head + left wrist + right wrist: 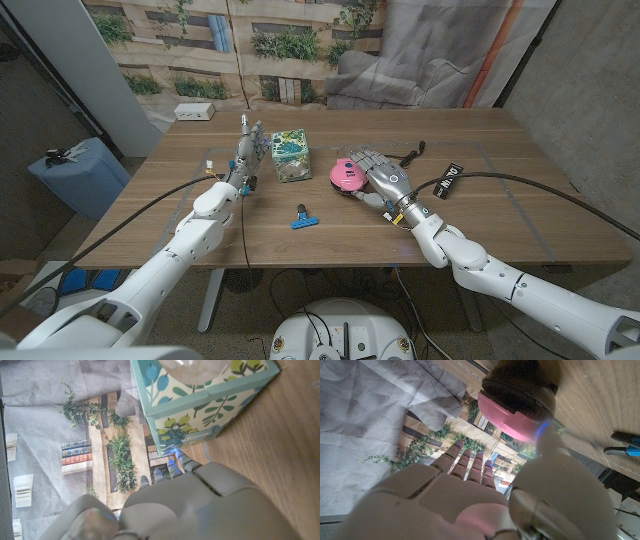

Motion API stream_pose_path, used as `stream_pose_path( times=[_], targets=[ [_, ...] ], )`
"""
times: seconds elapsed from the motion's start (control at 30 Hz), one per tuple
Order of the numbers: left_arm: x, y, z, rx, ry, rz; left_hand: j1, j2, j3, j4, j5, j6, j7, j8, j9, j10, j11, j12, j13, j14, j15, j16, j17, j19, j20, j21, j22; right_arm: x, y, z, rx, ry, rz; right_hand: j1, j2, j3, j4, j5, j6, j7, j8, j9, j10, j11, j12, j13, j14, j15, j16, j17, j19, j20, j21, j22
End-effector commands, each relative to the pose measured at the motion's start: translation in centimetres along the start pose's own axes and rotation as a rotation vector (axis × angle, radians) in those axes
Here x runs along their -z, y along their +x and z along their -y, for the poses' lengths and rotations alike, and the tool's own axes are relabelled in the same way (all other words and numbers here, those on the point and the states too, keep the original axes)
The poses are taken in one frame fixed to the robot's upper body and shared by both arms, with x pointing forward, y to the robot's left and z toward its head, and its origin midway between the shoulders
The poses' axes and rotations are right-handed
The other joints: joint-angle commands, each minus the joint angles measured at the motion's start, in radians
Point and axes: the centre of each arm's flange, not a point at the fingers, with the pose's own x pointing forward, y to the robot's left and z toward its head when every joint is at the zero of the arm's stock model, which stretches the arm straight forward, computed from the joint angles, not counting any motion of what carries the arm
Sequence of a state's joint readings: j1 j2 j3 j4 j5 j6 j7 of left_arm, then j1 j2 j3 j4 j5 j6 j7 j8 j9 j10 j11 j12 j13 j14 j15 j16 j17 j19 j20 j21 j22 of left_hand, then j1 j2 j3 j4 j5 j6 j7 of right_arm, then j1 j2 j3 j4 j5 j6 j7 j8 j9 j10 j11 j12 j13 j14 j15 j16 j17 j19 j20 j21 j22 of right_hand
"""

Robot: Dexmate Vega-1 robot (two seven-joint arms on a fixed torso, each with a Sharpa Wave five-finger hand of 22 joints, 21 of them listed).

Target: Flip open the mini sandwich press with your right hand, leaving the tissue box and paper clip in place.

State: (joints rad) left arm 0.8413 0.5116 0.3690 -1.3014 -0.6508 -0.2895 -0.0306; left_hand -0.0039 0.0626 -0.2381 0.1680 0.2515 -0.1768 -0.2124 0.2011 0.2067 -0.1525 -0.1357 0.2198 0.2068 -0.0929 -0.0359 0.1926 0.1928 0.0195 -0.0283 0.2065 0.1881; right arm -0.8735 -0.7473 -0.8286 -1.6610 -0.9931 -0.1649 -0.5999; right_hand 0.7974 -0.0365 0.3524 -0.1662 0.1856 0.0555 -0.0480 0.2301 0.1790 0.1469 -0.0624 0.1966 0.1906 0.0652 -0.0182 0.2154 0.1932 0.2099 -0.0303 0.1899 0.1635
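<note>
The mini sandwich press (345, 176) is a small round pink-lidded thing on a dark base, closed, at the table's middle. My right hand (380, 175) stands just to its right with fingers stretched out and apart, holding nothing. In the right wrist view my thumb reaches up to the pink lid's edge (512, 415); I cannot tell whether it touches. The teal leaf-patterned tissue box (290, 157) stands left of the press. My left hand (248, 150) is upright beside the box's left side, fingers extended, empty. A blue paper clip (303, 219) lies nearer to me.
A black label-like item (449, 181) lies right of my right hand and a small black object (415, 153) behind it. A white power strip (195, 112) sits at the far left edge. A blue bin (75, 175) stands beside the table.
</note>
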Motion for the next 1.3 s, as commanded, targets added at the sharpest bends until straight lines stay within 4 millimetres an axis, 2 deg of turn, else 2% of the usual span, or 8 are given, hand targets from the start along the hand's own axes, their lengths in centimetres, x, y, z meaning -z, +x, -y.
stream_pose_path(
  times=[0.03,1.3],
  targets=[
    [0.0,0.0,0.0,0.000,0.000,0.000,0.000,0.052,-0.008,0.001,0.005,-0.034,-0.008,0.005,0.004,-0.007,0.001,0.006,0.002,-0.008,-0.037,0.003,0.003,0.004,-0.003,0.007,0.003,0.2,0.2,0.7,0.021,0.022,-0.031,-0.010,0.007,0.003,0.006,-0.001,0.012,-0.001,-0.002,0.003,0.008,0.004,0.005,0.002,0.012,-0.004,0.010,0.003,0.015,0.000,0.003,0.000],
    [0.0,0.1,0.1,0.000,0.000,0.000,0.000,0.052,-0.008,0.001,0.005,-0.034,-0.008,0.005,0.005,-0.005,0.000,0.007,0.002,-0.007,-0.037,0.003,0.003,0.004,-0.002,0.006,0.003,0.6,1.5,3.1,0.097,0.079,-0.074,-0.027,0.013,-0.001,0.015,0.002,0.030,-0.002,-0.006,0.003,0.024,0.010,0.004,0.003,0.022,0.002,0.011,0.007,0.032,0.005,0.002,0.000]
  ],
)
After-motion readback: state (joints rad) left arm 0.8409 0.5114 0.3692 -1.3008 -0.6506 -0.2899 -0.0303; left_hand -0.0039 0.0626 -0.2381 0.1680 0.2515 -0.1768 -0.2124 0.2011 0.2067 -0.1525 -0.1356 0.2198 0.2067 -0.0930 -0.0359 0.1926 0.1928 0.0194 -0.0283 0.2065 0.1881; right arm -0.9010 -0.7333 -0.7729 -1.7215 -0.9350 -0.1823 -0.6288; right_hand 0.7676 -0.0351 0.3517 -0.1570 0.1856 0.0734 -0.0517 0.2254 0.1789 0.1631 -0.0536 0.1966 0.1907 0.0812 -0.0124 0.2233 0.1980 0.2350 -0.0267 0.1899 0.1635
